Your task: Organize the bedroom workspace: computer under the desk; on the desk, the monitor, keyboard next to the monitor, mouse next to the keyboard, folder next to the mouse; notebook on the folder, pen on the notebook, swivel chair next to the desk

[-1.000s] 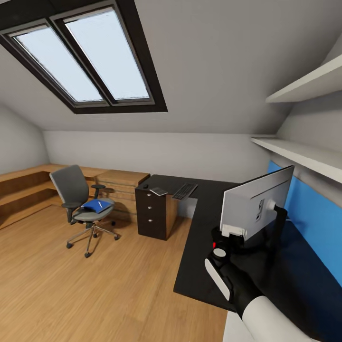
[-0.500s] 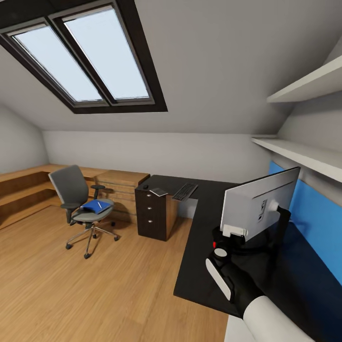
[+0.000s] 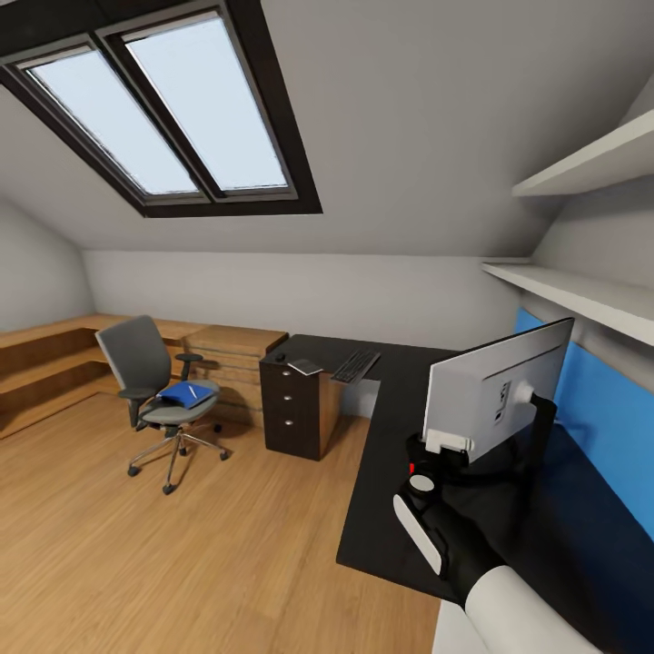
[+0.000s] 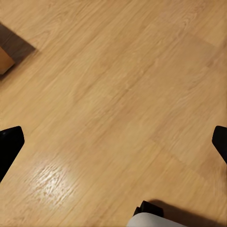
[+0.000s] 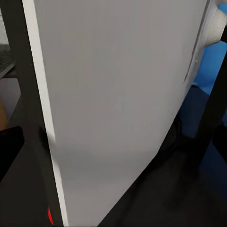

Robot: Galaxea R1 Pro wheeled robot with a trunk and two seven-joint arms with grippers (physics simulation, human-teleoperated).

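My right gripper (image 3: 447, 445) is open at the lower corner of the monitor (image 3: 495, 391), whose pale grey back faces me; its black stem (image 3: 543, 418) stands over the black desk (image 3: 391, 427). Close up, the monitor's back (image 5: 123, 94) spans the right wrist view. At the desk's far end lie the keyboard (image 3: 354, 365), the small dark mouse (image 3: 279, 356) and a thin flat notebook (image 3: 304, 367). The swivel chair (image 3: 145, 359) stands apart on the floor, carrying the blue folder (image 3: 182, 394) with the white pen (image 3: 192, 390) on it. My left gripper (image 4: 113, 142) hangs open over bare floor. The computer is out of view.
A black drawer unit (image 3: 292, 413) sits under the desk's far end, with a wooden dresser (image 3: 232, 350) beside it and a low wooden ledge (image 3: 45, 350) along the left wall. White shelves (image 3: 581, 291) and a blue wall panel (image 3: 604, 422) line the right. Wood floor (image 3: 182, 545) spreads in front.
The monitor has swung by my right gripper, its far end going right and slightly up, then held still. The view has shifted very slightly.
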